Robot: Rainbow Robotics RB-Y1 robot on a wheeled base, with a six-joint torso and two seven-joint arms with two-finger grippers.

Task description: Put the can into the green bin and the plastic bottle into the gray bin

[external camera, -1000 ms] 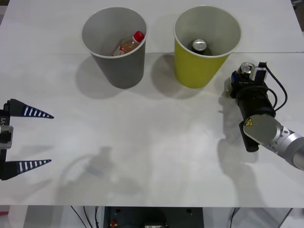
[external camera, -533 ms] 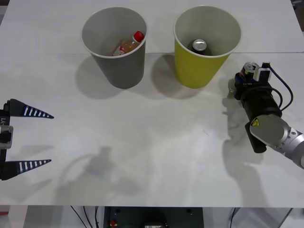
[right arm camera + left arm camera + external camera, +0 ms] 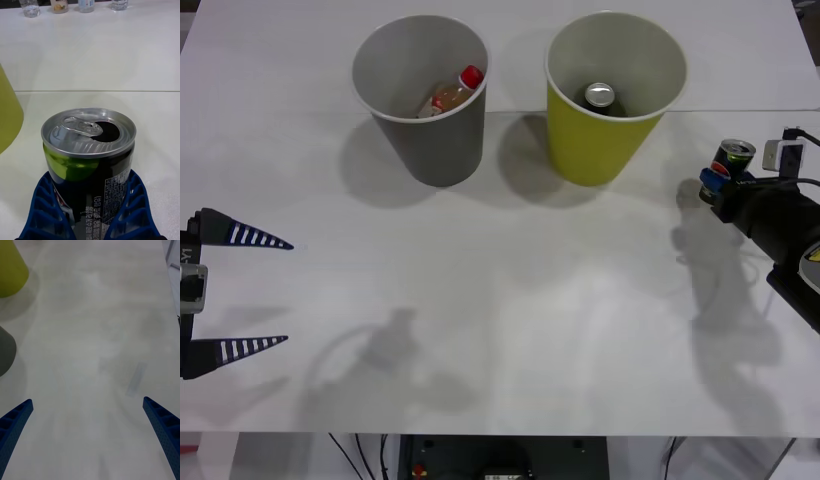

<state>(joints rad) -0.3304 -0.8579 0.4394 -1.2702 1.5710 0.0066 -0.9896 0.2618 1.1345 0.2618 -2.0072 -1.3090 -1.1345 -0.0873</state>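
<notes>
Inside: plastic bottle (image 3: 448,95) in gray bin (image 3: 430,140); dark can (image 3: 600,96) in green bin (image 3: 595,145).

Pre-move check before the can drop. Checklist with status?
1. Grip: ok. The right hand has blue fingers on both sides of the can, which is upright.
2. Can above the green bin: not ok. It is off to the bin's right, outside the rim.
3. Room in the green bin: ok. Another dark can sits at the bottom, with space above.
4. Plastic bottle in the gray bin: ok.
5. Left hand out of the way: ok. It is open, at the table's left edge.
6. Spill risk: cannot tell. The can's top is open, contents unseen.
</notes>
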